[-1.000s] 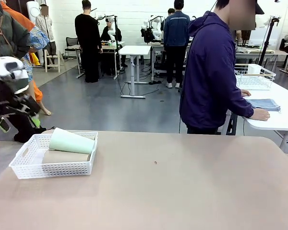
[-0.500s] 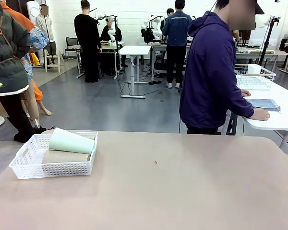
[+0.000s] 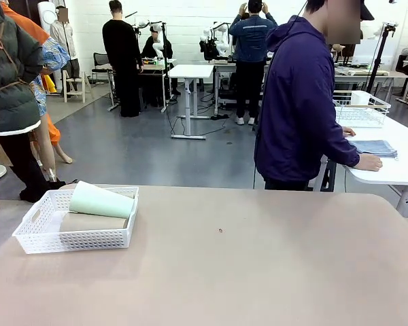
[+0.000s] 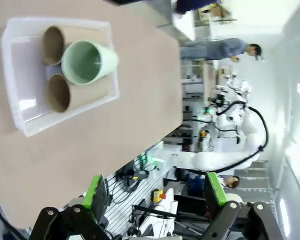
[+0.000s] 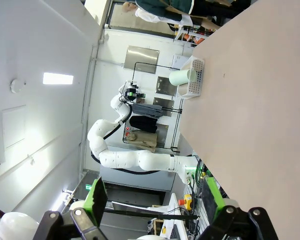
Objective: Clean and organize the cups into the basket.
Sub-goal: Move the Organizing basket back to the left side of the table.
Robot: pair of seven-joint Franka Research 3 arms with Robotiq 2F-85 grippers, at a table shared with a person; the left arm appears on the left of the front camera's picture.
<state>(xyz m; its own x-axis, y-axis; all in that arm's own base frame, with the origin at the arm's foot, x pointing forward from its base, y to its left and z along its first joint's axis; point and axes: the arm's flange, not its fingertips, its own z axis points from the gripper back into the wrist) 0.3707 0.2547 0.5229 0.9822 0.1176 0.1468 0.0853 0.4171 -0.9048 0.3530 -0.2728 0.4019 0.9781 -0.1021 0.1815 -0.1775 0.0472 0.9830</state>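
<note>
1. Broad tan matte tabletop lying bare from its middle out to the rounded far right corner, with open room along the near and right edges.
2. Shallow rectangular white plastic basket with perforated grid walls parked near the table's left edge, toward the far side, its long axis running across the table.
3. Three tall tapered handleless matte cups on their sides inside the basket: two tan-brown cups side by side on the floor of it, one pale mint green cup riding on top between them.
4. From the left wrist camera, all three mouths facing the lens; in the front view, green cup's long axis parallel to the basket's length, wide mouth toward the table's left.
5. Left gripper poised well apart from the basket, off the table's edge, green-padded jaws spread wide with nothing between them.
6. Right gripper likewise off the table's edge, jaws parted and empty, basket seen far off at the opposite end.
7. Person in a dark purple hooded jacket at the far right, hands resting on a neighbouring white table beside folded blue cloth and a white wire-frame basket.
</note>
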